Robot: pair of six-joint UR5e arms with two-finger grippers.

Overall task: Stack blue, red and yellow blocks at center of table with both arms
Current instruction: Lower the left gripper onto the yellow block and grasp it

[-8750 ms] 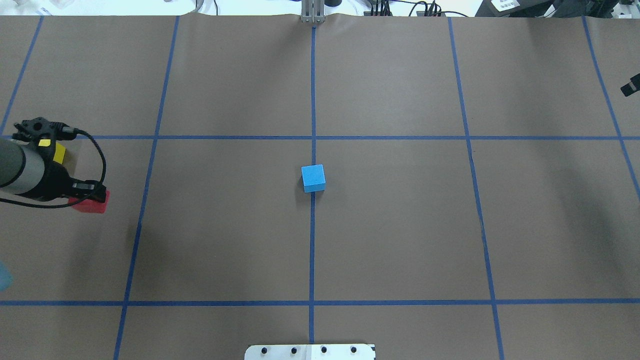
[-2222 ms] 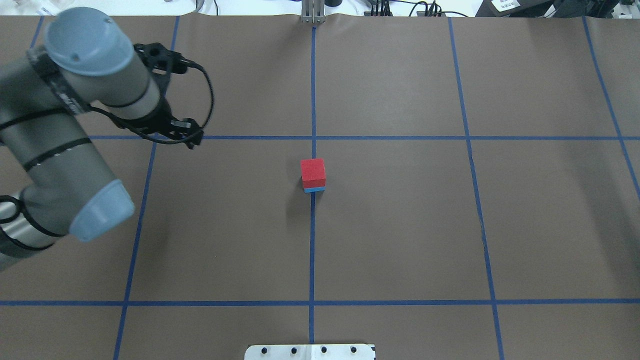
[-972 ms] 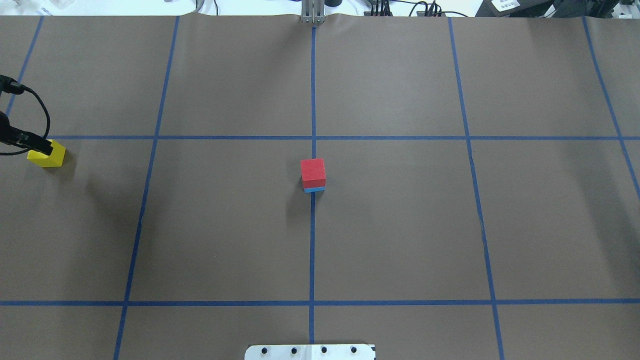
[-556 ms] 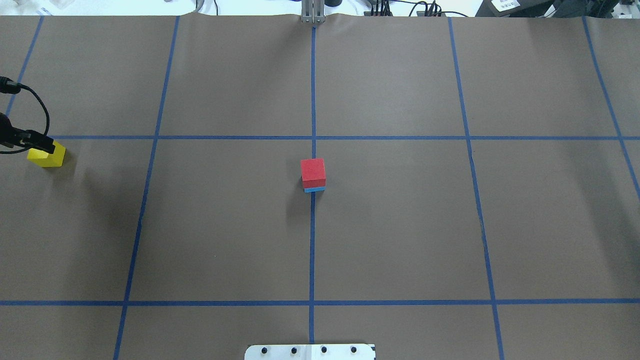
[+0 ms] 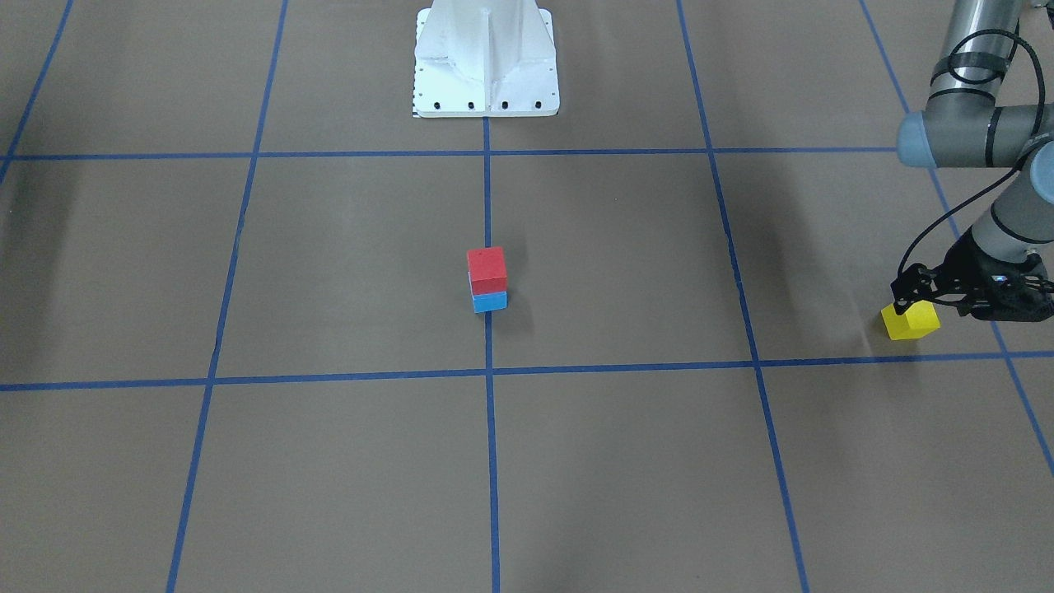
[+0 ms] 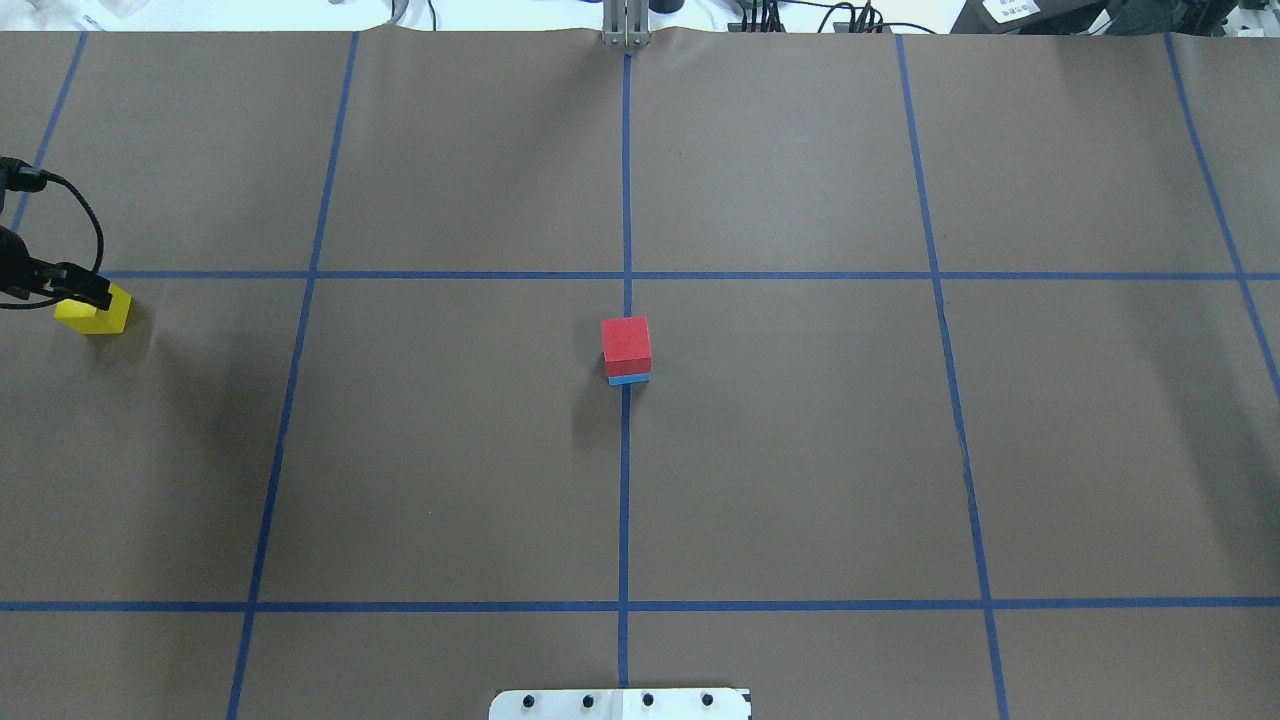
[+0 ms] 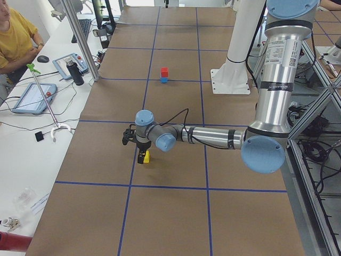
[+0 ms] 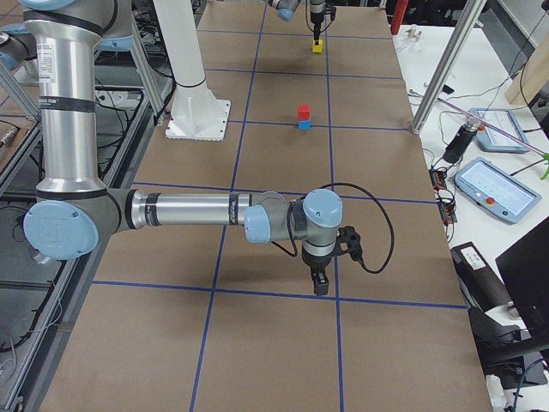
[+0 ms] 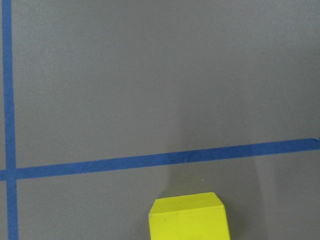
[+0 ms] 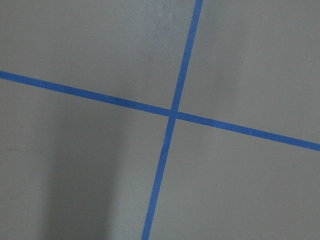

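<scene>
A red block (image 6: 626,344) sits on a blue block (image 6: 629,379) at the table's centre; the stack also shows in the front view (image 5: 487,269). A yellow block (image 6: 98,312) lies at the far left on the table. My left gripper (image 7: 142,156) points down right at the yellow block (image 7: 145,156); I cannot tell whether its jaws are open or shut. The left wrist view shows the yellow block (image 9: 188,216) at its bottom edge and no fingers. My right gripper (image 8: 319,283) hangs well above bare table at the robot's right, its state unclear.
Blue tape lines (image 6: 625,500) grid the brown table cover. The white robot base (image 5: 486,62) stands at the near edge. A person and tablets (image 7: 32,98) are on a side bench beyond the table.
The red block went from the far left onto the blue block. My left arm came back to the yellow block; over the last second its wrist barely shifted.
</scene>
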